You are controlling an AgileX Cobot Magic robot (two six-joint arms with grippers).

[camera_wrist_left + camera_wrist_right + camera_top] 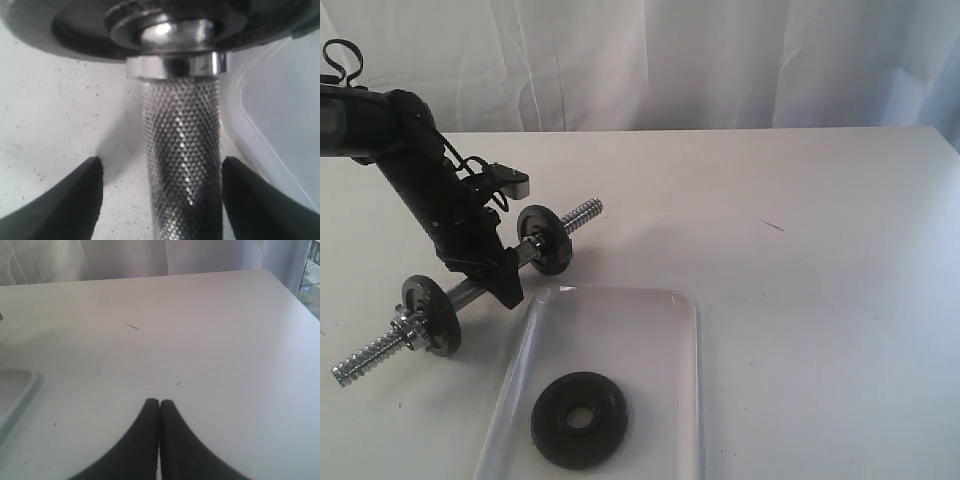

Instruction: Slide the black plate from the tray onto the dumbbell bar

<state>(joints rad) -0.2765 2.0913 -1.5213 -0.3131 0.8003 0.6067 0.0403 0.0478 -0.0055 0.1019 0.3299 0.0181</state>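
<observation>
Left hand (508,288) is down over the dumbbell bar (470,291), and the black plate (579,418) lies in the tray (688,335).

The left hand (160,172) has its two fingers (70,200) apart, one on each side of the rough middle part of the bar (182,165), and they are not squeezing it. The bar lies slanted on the white bench (820,250), just beside the far end of the tray. It has a small black disc (430,313) near one screw end and another disc (543,238) near the other end. A shiny nut (408,328) sits right against the first disc. The black plate lies flat at the near end of the tray, well apart from the bar. The right hand (159,407) has its fingers pressed together with nothing between them, above bare bench (225,340), with a corner of the tray (15,390) off to one side.
</observation>
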